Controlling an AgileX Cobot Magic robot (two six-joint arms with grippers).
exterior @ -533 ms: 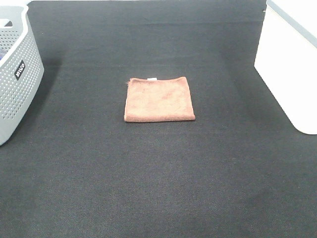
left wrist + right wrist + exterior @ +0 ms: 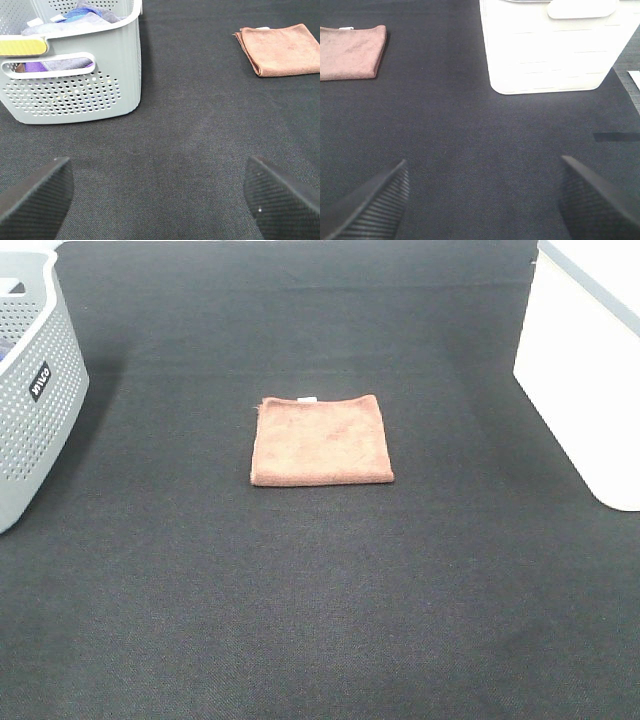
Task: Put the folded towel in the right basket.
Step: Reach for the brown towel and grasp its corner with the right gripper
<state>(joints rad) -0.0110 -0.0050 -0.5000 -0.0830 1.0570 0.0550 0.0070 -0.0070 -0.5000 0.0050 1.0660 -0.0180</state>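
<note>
I see plain rust-brown towel [image 2: 321, 440], grey basket [image 2: 30, 410] at left edge dotted with holes, plain white basket [image 2: 585, 380] at right edge, black woven worktop [image 2: 320, 620].

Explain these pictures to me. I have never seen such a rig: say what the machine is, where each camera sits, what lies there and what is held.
This is a robot with two arms, each ending in jaws. One picture comes from a camera mounted high above the black fabric table; the arms are outside it. The other two come from a camera on each wrist: the dark ribbed shapes at the edges are the jaws, spread wide, holding nothing. A folded brown towel lies flat mid-table. A grey perforated plastic basket holding cloths stands left, a white plastic basket right.
</note>
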